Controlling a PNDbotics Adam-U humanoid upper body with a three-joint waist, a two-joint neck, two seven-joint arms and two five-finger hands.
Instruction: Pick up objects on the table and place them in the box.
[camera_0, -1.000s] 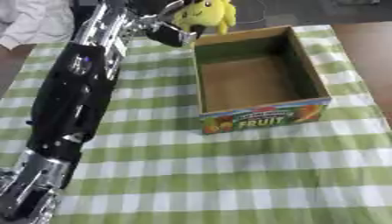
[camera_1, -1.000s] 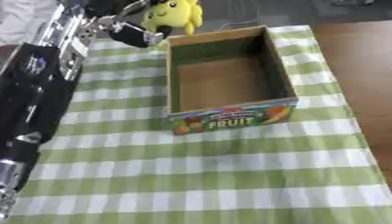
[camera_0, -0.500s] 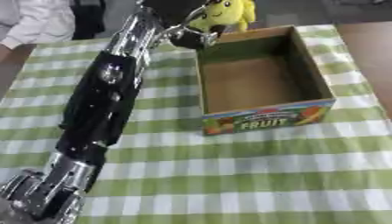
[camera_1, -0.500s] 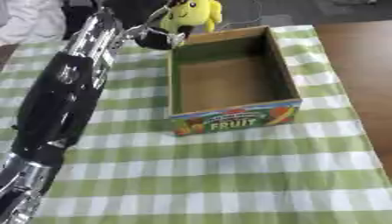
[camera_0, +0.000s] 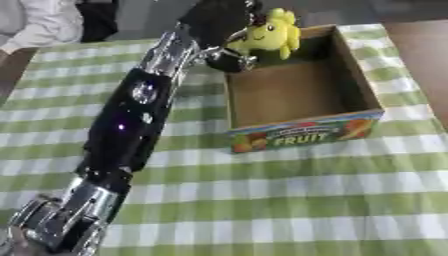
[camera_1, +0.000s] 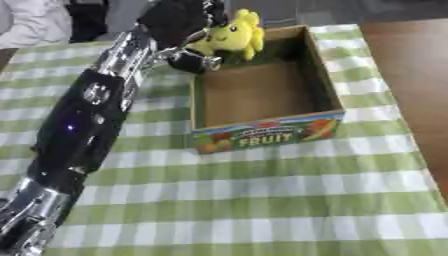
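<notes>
Surface: green-and-white checked cloth (camera_0: 289, 200) covers the table, wide and bare on my near side; brown tabletop (camera_1: 411, 75) shows past its right edge.
Left hand (camera_0: 219, 20): my fingers are curled round the yellow plush toy (camera_0: 267, 35), holding it up.
Toy: raised over the far-left corner of the cardboard box (camera_0: 367, 95), by the far rim.
Box: open on top, bare brown floor, "FRUIT" label facing me.
Left arm (camera_0: 131, 125): stretches from the lower left to the box's left wall.
</notes>
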